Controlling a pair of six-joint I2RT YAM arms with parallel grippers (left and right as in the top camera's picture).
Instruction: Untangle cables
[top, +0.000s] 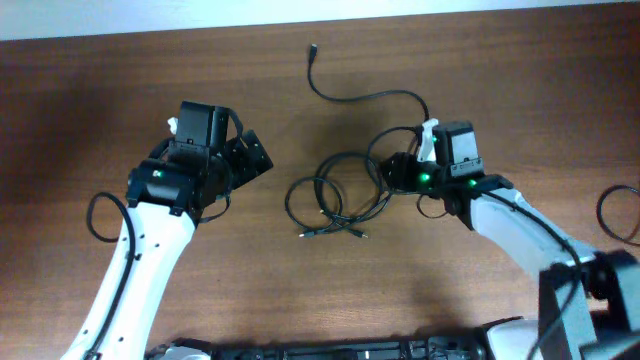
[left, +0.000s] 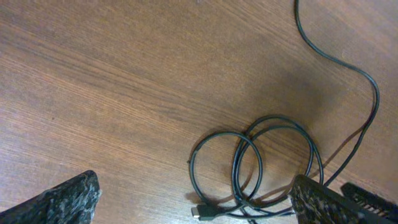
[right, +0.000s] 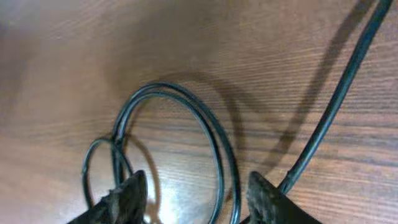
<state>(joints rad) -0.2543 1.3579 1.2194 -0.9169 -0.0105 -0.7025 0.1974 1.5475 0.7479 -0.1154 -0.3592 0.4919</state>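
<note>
The tangled black cables (top: 322, 183) lie mid-way on the bench (top: 120, 80). The left tool (top: 250, 155), fingers apart, hovers at their 9 o'clock. The right tool (top: 397, 172), also apart, straddles a loop at 3 o'clock.

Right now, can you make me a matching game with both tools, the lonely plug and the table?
Things:
1 left tool
2 right tool
3 lone plug
4 table

Places or looks:
A brown wood
B right over the cable loops
C far side, away from the loops
D open over bare wood, beside the loops

Pairs: 1-D, 2-B, 3-C, 4-A
</note>
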